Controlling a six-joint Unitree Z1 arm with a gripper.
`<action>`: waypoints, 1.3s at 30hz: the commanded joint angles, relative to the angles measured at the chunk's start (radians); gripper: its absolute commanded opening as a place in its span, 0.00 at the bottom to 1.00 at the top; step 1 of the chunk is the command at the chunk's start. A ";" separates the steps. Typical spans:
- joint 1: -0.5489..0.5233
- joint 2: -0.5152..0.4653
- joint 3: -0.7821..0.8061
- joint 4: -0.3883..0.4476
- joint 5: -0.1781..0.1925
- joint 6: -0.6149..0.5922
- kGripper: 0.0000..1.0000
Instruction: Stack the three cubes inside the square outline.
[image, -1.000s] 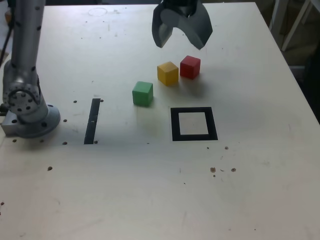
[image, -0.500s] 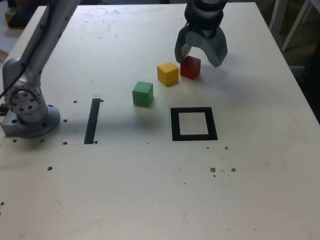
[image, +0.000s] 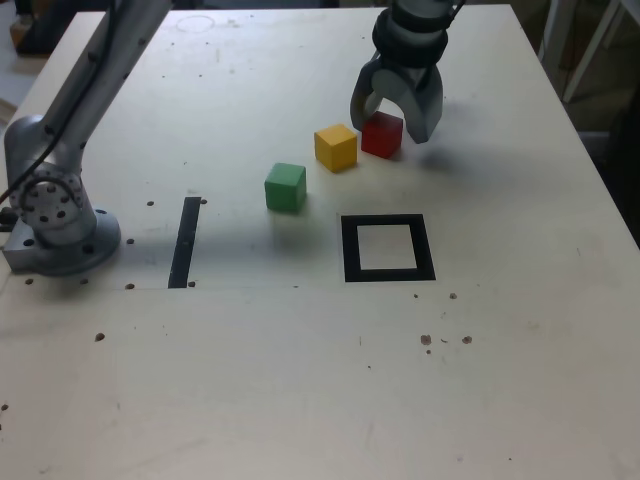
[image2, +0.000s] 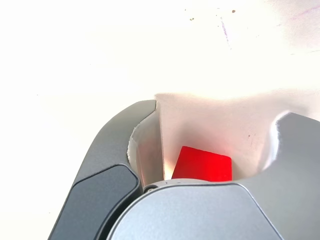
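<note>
The red cube (image: 382, 135) rests on the pale table, with the yellow cube (image: 336, 147) just to its left in the exterior view and the green cube (image: 286, 187) further left and nearer. My gripper (image: 393, 122) is down over the red cube, one jaw on each side. The wrist view shows the red cube (image2: 202, 164) between the jaws of the gripper (image2: 220, 112) with a gap on both sides, so it is open and narrowing. The square outline (image: 347, 250) lies nearer the camera than the cubes, its pale centre bare.
A narrow black strip (image: 184, 242) lies on the exterior view's left, beside the arm's grey base (image: 55, 215). The yellow cube sits close to the gripper's left jaw. The table's right edge (image: 590, 170) runs near the gripper.
The gripper dropped from above the cubes to straddle the red cube, and its jaws have narrowed around it. The cubes have not moved.
</note>
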 joint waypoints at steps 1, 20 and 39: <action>0.001 0.005 0.002 0.005 0.004 -0.001 0.28; -0.008 -0.044 0.010 0.025 0.013 -0.004 0.26; -0.236 -0.261 0.107 0.116 -0.024 -0.393 0.26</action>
